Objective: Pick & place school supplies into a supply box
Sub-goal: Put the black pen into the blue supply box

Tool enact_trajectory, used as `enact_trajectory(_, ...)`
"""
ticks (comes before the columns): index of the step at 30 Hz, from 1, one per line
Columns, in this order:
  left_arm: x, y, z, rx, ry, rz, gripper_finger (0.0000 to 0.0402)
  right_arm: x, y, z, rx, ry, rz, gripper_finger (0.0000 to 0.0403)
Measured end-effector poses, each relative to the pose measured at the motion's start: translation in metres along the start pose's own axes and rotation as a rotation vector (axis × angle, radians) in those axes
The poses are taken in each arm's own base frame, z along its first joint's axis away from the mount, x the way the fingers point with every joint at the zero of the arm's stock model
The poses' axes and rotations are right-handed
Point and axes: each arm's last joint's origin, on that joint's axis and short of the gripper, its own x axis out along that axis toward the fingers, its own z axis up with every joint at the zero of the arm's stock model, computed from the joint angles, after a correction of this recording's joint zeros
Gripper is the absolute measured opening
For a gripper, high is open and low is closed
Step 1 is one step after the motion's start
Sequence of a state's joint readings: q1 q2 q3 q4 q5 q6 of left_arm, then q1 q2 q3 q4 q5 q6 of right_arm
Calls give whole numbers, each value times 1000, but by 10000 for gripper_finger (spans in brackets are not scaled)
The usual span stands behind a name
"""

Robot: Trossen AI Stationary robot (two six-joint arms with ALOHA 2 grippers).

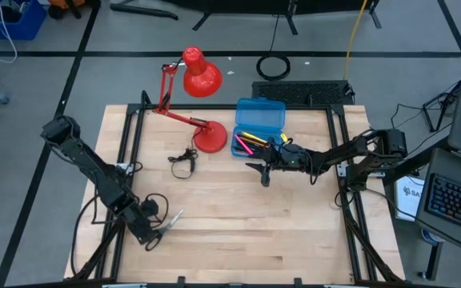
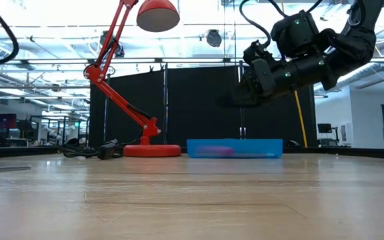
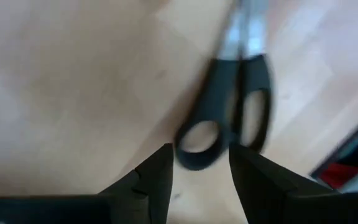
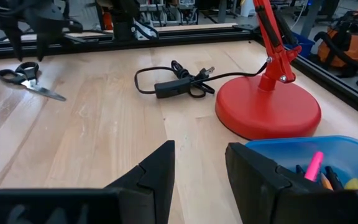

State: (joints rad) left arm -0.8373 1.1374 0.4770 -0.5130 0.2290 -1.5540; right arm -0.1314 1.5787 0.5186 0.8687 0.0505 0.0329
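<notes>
The black-handled scissors (image 3: 229,112) lie flat on the wooden table near its left front, also seen in the high view (image 1: 170,219) and far off in the right wrist view (image 4: 21,77). My left gripper (image 3: 201,171) is open just above them, with its fingertips on either side of one handle loop and not touching it. The blue supply box (image 1: 254,128) stands open at the far side. It holds a pink pen (image 4: 314,165), a yellow marker and dark pens. My right gripper (image 1: 264,170) is open and empty, raised above the table (image 2: 249,87) just in front of the box.
The red desk lamp stands on its round base (image 1: 210,138) left of the box, its arm reaching up and back. The lamp's black cord with a switch (image 1: 184,158) lies coiled on the table in front of the base. Black frame rails (image 1: 126,160) run along the table's sides.
</notes>
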Motion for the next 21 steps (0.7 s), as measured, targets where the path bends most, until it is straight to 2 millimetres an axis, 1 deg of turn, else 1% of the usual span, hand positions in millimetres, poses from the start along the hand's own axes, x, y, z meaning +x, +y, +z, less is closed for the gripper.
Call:
enact_trajectory(7, 1, 7, -4, -22, -21, 80, 159, 0, 0, -1, 0, 5, 0, 130)
enact_trajectory(11, 3, 7, -4, -15, -31, 89, 159, 0, 0, -1, 0, 6, 0, 130)
enact_trajectory(21, 18, 4, -5, 0, 6, 126, 159, 0, 0, -1, 0, 7, 0, 130)
